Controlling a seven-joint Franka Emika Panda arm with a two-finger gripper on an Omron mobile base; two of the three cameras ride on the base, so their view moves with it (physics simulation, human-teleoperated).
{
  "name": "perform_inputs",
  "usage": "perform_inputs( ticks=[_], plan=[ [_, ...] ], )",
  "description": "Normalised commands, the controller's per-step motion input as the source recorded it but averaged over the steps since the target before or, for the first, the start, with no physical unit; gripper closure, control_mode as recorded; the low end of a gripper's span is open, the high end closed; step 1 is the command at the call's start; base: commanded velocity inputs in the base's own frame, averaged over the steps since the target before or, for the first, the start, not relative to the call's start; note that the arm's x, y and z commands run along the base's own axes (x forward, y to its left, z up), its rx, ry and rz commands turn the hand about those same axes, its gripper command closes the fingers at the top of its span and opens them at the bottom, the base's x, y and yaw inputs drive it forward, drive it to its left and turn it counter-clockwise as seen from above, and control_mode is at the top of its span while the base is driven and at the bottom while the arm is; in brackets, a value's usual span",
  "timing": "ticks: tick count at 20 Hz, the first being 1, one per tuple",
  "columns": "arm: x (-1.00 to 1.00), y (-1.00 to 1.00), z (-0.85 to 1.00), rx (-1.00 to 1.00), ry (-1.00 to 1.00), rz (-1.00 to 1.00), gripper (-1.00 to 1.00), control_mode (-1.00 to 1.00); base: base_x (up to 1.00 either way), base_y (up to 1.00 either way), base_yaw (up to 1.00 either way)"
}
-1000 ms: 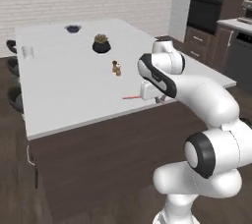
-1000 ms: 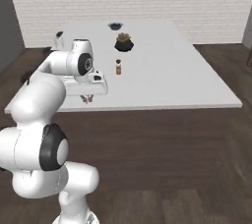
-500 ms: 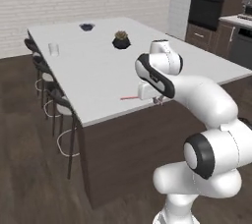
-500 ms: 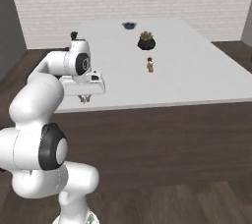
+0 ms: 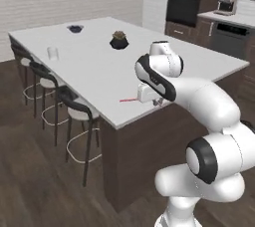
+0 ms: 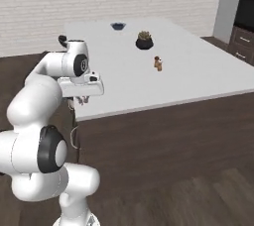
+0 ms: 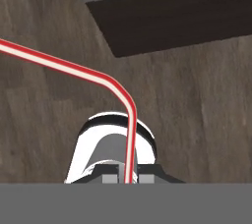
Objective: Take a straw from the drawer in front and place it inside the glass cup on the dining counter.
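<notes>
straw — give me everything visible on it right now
The straw is very thin, red with a pale stripe along it, plastic-looking, with a bent upper section. Its lower end runs down between the gripper fingertips, which are shut on it. In the left base view it sticks out sideways from the hand, over the dining counter edge, touching nothing else.

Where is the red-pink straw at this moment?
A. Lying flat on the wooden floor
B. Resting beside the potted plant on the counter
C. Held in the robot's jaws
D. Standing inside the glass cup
C: in the hand view the straw runs up from between the closed jaws, and in the left base view it juts sideways from the gripper, off the dining counter.
</notes>
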Motion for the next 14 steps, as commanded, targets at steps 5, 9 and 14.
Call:
perform_inputs(
  ticks=[5,9,14],
  plan=[
    [0.00,0.00,0.00,0.00,0.00,0.00,1.00,1.00,0.08,1.00,-0.38],
    [0.00,0.00,0.00,0.00,0.00,0.00,1.00,1.00,0.00,1.00,-0.42],
    [0.00,0.00,0.00,0.00,0.00,0.00,1.00,1.00,0.00,1.00,-0.45]
  ],
)
